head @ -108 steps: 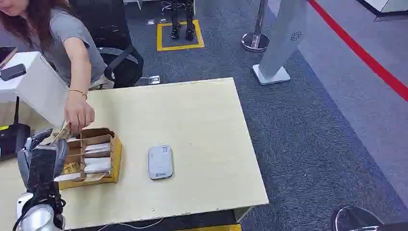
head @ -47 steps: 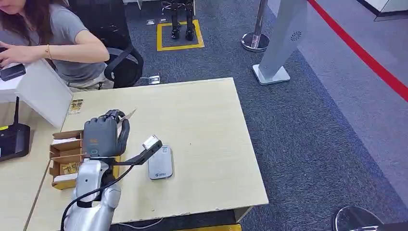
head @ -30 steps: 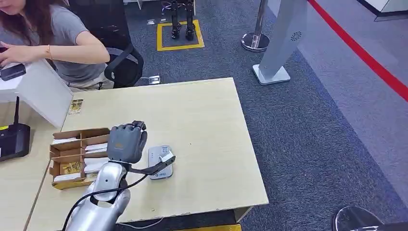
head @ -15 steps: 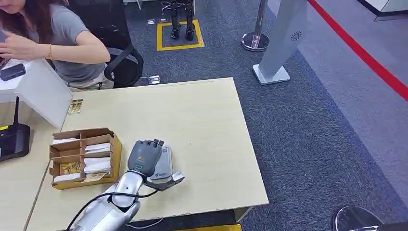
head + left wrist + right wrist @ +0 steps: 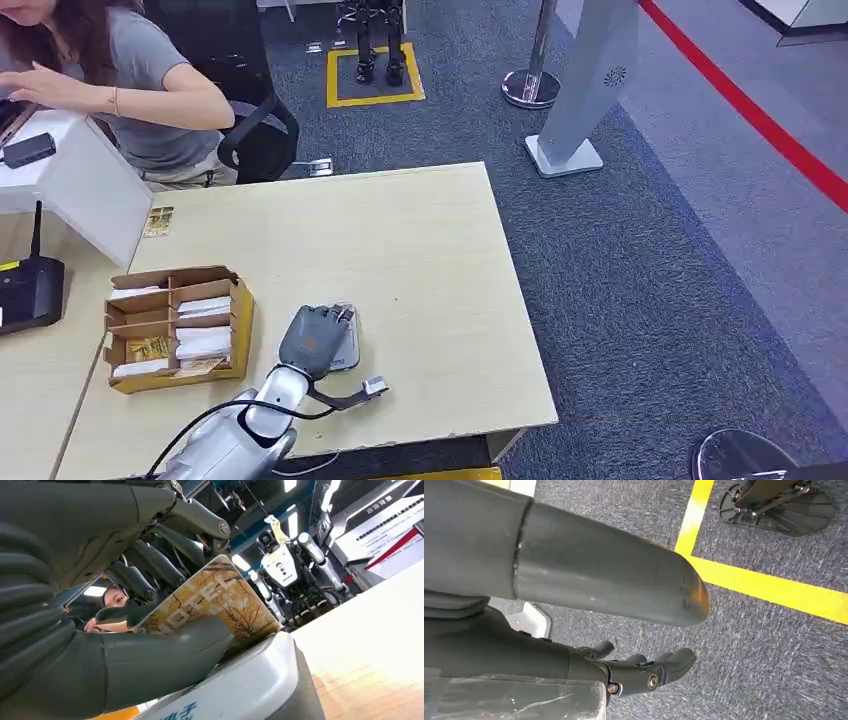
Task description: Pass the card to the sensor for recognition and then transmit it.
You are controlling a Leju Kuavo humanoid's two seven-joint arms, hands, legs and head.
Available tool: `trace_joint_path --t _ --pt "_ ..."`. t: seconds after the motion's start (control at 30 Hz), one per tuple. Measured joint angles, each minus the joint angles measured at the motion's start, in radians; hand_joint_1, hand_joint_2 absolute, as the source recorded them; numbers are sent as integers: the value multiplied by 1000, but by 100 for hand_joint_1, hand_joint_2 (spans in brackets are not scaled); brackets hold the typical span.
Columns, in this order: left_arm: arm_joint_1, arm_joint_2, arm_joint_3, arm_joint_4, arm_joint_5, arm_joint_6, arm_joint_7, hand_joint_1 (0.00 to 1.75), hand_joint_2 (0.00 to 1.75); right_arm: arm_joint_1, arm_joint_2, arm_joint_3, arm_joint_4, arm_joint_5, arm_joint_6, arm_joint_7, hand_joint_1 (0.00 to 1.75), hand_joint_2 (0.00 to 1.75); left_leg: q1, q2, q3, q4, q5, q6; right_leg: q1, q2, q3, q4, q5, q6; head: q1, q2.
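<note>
My left hand (image 5: 315,340) lies palm down over the grey card sensor (image 5: 353,349) on the wooden table (image 5: 430,250), hiding most of it. In the left wrist view the hand (image 5: 75,630) pinches a brown leaf-patterned hotel card (image 5: 210,600) between thumb and fingers. The card is tilted up on edge, its lower edge at the sensor's rounded grey top (image 5: 240,690). My right hand (image 5: 644,672) hangs over the carpet, fingers loosely apart and holding nothing.
A cardboard box (image 5: 240,320) with several card stacks stands left of the sensor. A loose card (image 5: 157,221) lies near a white partition (image 5: 95,190). A black device (image 5: 25,290) sits at far left. A seated person (image 5: 140,70) reaches over the desk behind.
My left hand has carried the card from the box rightward and down onto the sensor. The person's hand left the box and went back to the far desk.
</note>
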Motion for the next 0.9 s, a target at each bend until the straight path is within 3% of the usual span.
trace_joint_path --t 0.3,0.53,0.63,0.73,0.9 --pt "-14 -6 -1 12 0 44 60 175 175 -1 0 0 0 -6 -1 9 0 0 0 0 1 0 1 0 0 0 1 0 0 0 0 0" --pt "17 12 107 -206 0 1 20 175 175 7 0 0 0 -21 -3 8 0 0 0 0 0 0 2 -1 0 0 -1 0 1 -1 0 0" --pt "55 8 177 -307 1 32 -39 175 175 11 0 0 0 -24 -3 8 0 0 0 0 -1 0 2 -1 0 0 -1 0 1 -1 0 0" --pt "120 -44 333 -464 1 21 -206 175 175 18 0 0 0 -27 -7 6 0 0 0 0 -3 0 2 -1 0 0 -3 0 1 -1 0 0" --pt "164 -89 479 -598 1 8 -243 175 175 24 0 0 0 -29 -7 6 0 0 0 0 -2 0 1 -1 0 0 -3 0 1 -1 0 0"
